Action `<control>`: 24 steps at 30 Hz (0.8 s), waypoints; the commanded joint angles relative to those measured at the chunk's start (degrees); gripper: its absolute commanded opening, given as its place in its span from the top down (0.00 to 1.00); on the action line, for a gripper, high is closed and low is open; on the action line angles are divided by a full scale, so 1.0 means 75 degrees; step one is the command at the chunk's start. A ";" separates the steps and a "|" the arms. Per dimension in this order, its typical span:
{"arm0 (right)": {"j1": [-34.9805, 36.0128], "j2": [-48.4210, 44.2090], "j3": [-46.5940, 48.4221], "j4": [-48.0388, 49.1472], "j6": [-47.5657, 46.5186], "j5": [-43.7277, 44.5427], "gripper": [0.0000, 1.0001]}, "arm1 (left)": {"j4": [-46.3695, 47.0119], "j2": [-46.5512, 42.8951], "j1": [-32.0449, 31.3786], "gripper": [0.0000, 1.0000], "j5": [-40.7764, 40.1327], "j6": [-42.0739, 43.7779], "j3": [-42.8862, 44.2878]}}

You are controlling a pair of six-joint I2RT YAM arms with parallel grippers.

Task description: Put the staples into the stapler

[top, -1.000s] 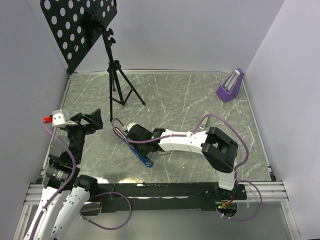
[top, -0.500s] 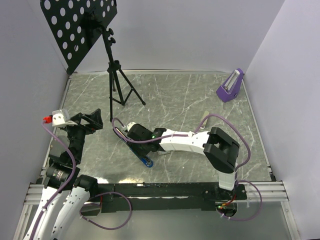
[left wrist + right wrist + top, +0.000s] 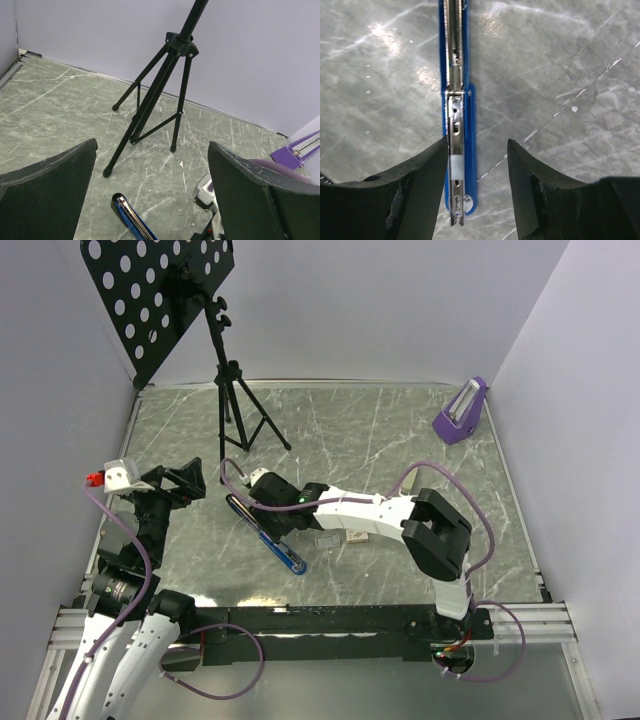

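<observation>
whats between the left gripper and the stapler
Nothing: only bare marble table lies between the open left gripper and the blue stapler. The top external view shows this best.

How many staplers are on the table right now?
1. The blue metal stapler, opened out flat, lies on the grey marble table left of centre, beneath the open right gripper. I see no other, though the arms cover some of the table.

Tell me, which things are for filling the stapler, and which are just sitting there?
For the job:
blue stapler, lying opened flat
tiny pale staples box
tiny grey tray piece

Just lying about:
black music stand
purple metronome
</observation>
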 commanded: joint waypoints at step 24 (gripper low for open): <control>0.0002 0.0057 -0.0286 -0.0588 0.0060 -0.0026 0.42 | 0.0250 -0.0034 0.0016 0.03 0.0024 -0.0121 0.0022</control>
